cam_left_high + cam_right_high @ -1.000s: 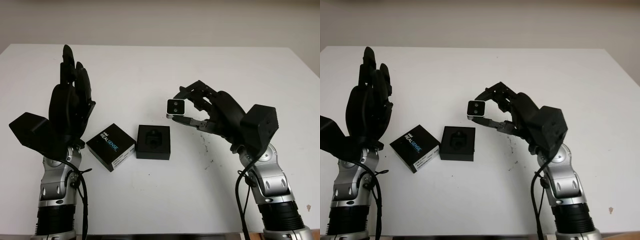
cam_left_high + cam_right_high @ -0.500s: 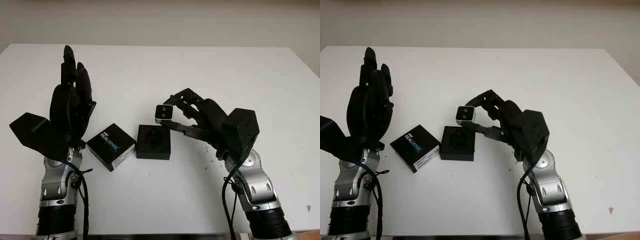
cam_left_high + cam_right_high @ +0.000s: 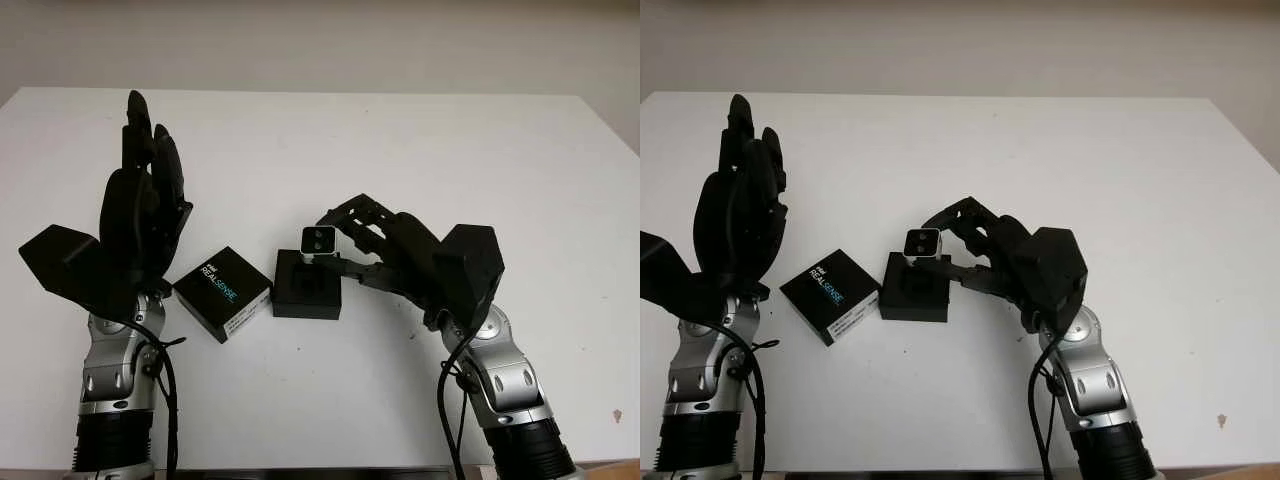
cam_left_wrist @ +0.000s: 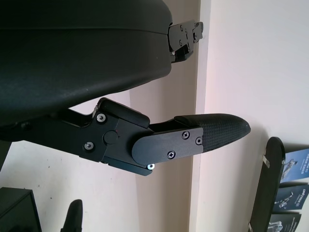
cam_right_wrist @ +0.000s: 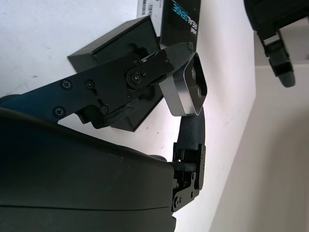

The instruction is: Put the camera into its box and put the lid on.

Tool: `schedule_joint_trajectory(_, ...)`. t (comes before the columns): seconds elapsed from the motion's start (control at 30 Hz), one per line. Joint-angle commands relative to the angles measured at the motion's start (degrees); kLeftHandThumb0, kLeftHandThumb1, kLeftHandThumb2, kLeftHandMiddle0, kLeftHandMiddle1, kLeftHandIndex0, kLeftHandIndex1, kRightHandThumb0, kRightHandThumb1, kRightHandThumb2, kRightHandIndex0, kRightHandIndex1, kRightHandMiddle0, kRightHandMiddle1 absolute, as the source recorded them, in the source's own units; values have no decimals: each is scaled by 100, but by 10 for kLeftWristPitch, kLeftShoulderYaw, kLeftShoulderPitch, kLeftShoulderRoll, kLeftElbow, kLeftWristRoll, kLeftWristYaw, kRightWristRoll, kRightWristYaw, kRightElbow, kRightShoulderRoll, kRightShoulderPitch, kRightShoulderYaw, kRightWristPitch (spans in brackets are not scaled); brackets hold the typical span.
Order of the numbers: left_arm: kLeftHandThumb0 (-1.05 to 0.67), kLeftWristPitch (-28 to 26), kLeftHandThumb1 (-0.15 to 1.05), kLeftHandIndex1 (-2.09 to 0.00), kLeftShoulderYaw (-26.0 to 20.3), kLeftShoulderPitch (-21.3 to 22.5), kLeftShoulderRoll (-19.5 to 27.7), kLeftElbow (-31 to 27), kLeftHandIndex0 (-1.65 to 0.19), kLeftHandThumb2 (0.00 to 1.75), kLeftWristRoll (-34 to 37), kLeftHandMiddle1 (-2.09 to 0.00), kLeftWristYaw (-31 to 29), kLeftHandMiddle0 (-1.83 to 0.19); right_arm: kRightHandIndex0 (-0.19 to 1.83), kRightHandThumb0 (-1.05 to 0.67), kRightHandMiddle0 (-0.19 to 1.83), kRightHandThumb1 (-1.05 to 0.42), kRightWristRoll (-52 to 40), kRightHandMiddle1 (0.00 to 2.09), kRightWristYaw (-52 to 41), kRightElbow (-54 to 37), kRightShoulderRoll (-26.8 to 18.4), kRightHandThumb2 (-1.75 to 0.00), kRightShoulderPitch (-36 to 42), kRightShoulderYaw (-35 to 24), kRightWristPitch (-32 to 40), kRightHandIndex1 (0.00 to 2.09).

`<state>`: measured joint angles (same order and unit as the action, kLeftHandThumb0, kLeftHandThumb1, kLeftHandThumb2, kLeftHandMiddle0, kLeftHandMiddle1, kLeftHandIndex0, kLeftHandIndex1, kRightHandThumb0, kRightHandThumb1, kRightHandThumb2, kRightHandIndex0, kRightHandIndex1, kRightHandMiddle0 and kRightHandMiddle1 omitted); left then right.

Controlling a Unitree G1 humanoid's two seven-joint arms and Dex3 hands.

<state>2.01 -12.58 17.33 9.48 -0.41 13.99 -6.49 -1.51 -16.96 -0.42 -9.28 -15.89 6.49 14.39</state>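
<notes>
White table (image 3: 420, 140): my right hand (image 3: 375, 240) pinches the camera (image 3: 319, 240) over the open box (image 3: 307, 284); next, lower it in. Left hand (image 3: 140, 215) raised, open; lid (image 3: 222, 293) waits.

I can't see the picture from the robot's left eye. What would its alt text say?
The robot's right hand holds a small silver camera just above an open black box on a white table. A black lid printed "RealSense" lies left of the box, and the open left hand is raised beside it.
</notes>
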Motion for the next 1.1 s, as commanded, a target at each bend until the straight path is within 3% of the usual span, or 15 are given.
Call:
schedule_joint_trajectory(0.0, -79, -2, 105, 0, 0, -2, -1, -8, 19, 57, -1, 0, 2, 19, 23, -37, 28, -96, 3, 167, -2, 13, -1, -5, -11, 3, -16, 7)
schedule_joint_trajectory(0.57, -79, 5, 105, 0, 0, 0, 3, 3, 19, 59, -8, 0, -2, 19, 23, -36, 25, -96, 15, 167, 5, 94, 14, -5, -31, 1, -61, 7)
schedule_joint_trajectory(1.07, -80, 5, 105, 0, 1, 2, 3, 9, 19, 60, -12, 0, -3, 19, 22, -37, 25, -97, -6, 165, -8, 94, 29, -5, -33, -3, -33, 6)
